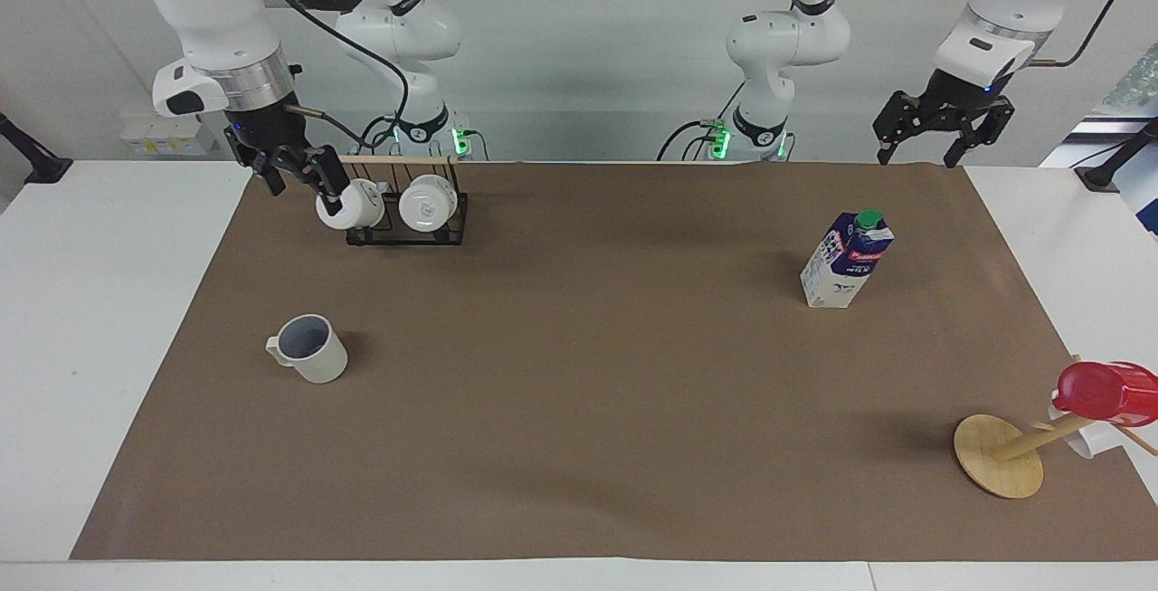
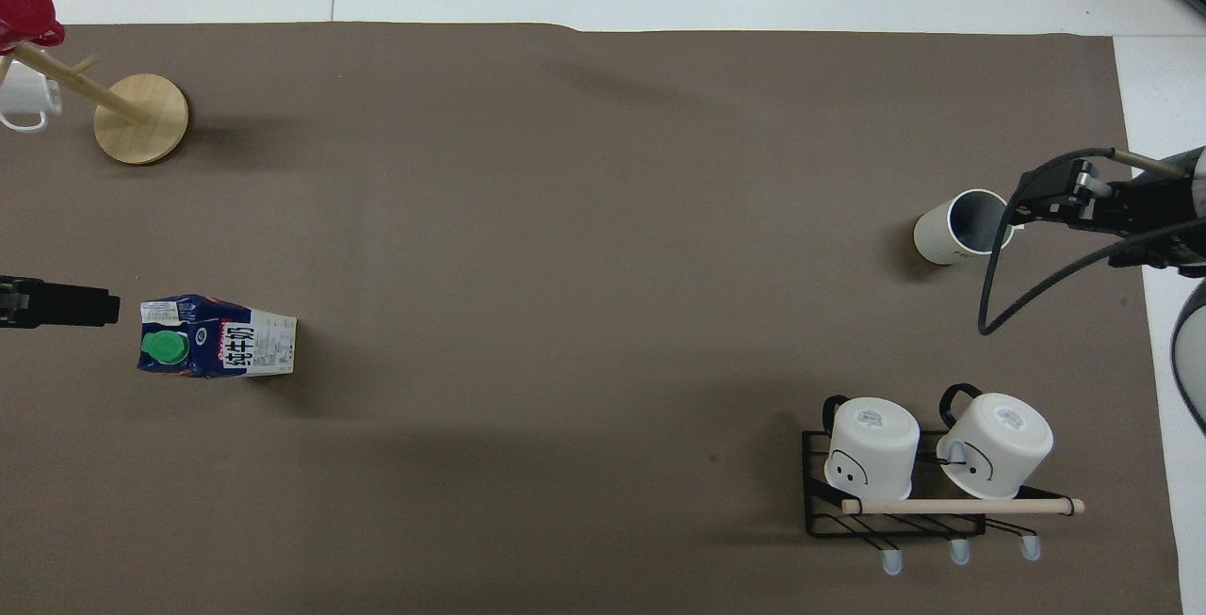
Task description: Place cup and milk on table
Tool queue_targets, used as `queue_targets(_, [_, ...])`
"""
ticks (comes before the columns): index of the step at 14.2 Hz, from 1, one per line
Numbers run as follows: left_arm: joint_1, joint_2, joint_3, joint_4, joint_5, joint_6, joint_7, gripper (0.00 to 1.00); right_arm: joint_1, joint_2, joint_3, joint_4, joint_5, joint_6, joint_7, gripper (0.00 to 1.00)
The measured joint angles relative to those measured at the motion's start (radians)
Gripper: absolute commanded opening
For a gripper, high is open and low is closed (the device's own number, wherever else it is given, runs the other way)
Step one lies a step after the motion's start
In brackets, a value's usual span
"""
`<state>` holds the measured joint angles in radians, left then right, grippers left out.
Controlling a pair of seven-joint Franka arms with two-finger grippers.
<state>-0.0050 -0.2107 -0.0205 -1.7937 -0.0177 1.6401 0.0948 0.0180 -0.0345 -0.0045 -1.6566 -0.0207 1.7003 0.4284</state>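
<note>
My cup [image 1: 310, 349], pale grey-beige with a grey-blue inside and a small squared handle, stands upright on the table [image 1: 561, 392] toward my right arm's end. The milk [image 1: 846, 260], dark blue over white with a green cap, stands toward my left arm's end. My right gripper [image 1: 296, 176] and left gripper [image 1: 941, 131] hang raised, jaws apart, empty.
</note>
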Motion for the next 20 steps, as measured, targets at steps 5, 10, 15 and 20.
queue_targets(5, [0.000,0.000,0.000,0.000,0.000,0.000,0.000,1.00,-0.009,0.002,0.000,0.030,0.000,-0.025,0.000,1.00])
queue_targets(10, [0.000,0.000,0.000,0.000,0.000,0.000,0.000,1.00,-0.009,0.007,0.000,0.030,0.000,-0.025,0.000,1.00])
queue_targets(15, [0.000,0.000,0.000,0.000,0.000,0.000,0.000,1.00,-0.009,0.007,0.000,0.031,0.000,-0.025,0.000,1.00])
queue_targets(20, [0.000,0.000,0.000,0.000,0.000,0.000,0.000,1.00,-0.010,0.007,0.000,0.031,0.000,-0.025,0.000,1.00])
